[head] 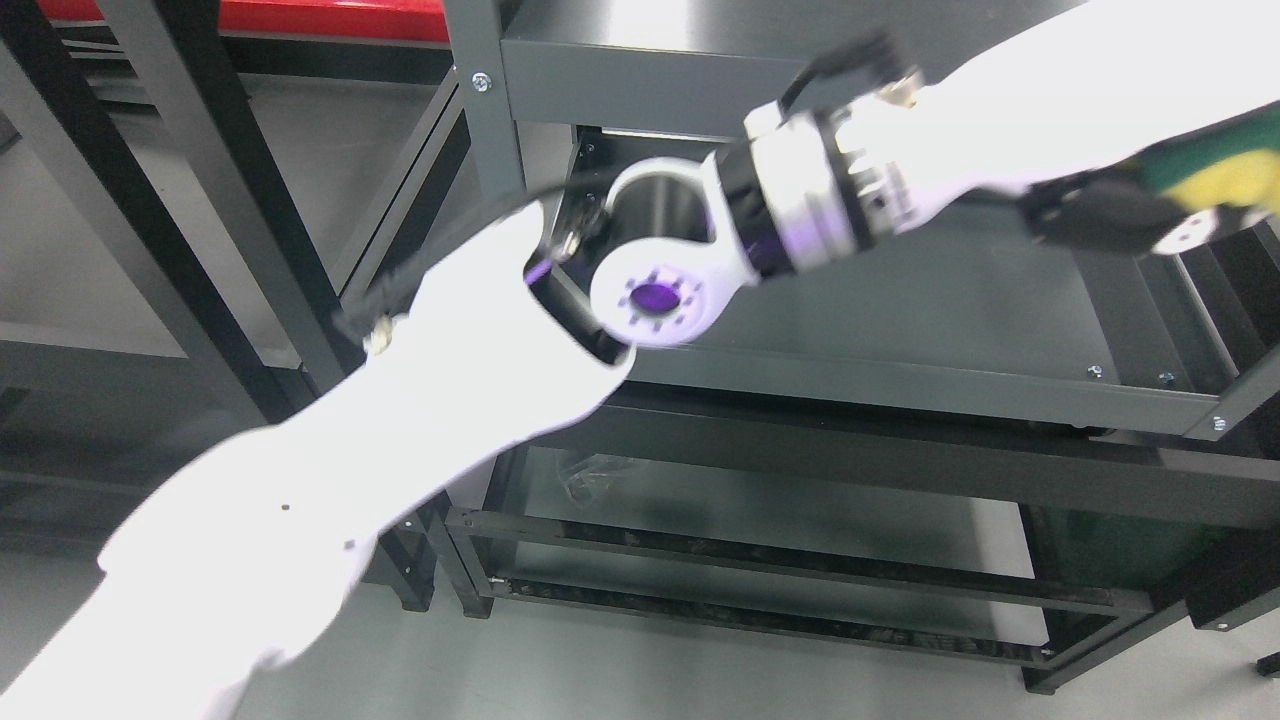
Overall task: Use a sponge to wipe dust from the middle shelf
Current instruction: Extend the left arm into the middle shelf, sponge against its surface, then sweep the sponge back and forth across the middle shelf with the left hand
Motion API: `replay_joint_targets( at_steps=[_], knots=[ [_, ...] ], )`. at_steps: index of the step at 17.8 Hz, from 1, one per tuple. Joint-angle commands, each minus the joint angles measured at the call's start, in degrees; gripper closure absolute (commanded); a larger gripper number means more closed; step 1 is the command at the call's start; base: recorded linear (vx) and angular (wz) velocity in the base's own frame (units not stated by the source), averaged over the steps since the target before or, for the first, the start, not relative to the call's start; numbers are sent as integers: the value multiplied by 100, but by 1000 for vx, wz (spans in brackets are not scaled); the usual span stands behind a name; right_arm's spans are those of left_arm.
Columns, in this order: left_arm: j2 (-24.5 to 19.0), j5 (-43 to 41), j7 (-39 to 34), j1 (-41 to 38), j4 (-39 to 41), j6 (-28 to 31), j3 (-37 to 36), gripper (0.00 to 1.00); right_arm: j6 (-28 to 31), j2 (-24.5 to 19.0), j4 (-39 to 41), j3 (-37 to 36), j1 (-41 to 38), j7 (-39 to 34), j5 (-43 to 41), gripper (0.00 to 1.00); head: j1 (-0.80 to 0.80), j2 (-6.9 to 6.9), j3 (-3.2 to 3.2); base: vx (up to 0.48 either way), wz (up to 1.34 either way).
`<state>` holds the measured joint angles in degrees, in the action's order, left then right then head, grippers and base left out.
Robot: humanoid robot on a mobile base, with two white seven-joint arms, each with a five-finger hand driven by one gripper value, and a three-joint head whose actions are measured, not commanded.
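My left arm enters from the lower left, bends at its elbow joint [655,295] and reaches right, across the front of the dark metal rack. Its hand [1150,212] is at the far right, in front of the middle shelf [950,300], black fingers [1090,215] curled around a yellow and green sponge [1222,168]. The sponge is in front of the rack's right end, near the side frame; whether it touches the shelf's surface cannot be told. The picture is blurred around the hand.
The forearm passes in front of the upper shelf's edge. The middle shelf's front rail [900,385] runs below the arm, with the bottom shelf [750,510] beneath. A corner post [485,120] stands left of the elbow. Another rack [200,200] and a red panel [250,15] lie at left.
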<state>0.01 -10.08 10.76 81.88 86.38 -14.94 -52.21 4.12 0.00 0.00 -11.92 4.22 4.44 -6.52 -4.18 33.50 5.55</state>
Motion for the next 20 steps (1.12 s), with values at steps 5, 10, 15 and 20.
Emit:
replay_joint_targets(
  at_steps=[5, 10, 15, 20],
  knots=[
    [-101, -1047, 163, 1682, -2061, -718, -2487, 96, 28, 100, 100, -3, 0, -22, 2, 0, 0, 0, 0, 0, 0],
    [-101, -1207, 154, 1551, -2425, -1098, -2207, 96, 28, 100, 100, -3, 0, -22, 2, 0, 0, 0, 0, 0, 0],
    [-403, -1207, 592, 1191, -1794, -1309, -1356, 97, 28, 100, 100, -3, 0, -22, 2, 0, 0, 0, 0, 0, 0],
    [-1826, -1181, 839, 699, -327, -1309, -538, 97, 28, 100, 100, -3, 0, -22, 2, 0, 0, 0, 0, 0, 0]
  ],
)
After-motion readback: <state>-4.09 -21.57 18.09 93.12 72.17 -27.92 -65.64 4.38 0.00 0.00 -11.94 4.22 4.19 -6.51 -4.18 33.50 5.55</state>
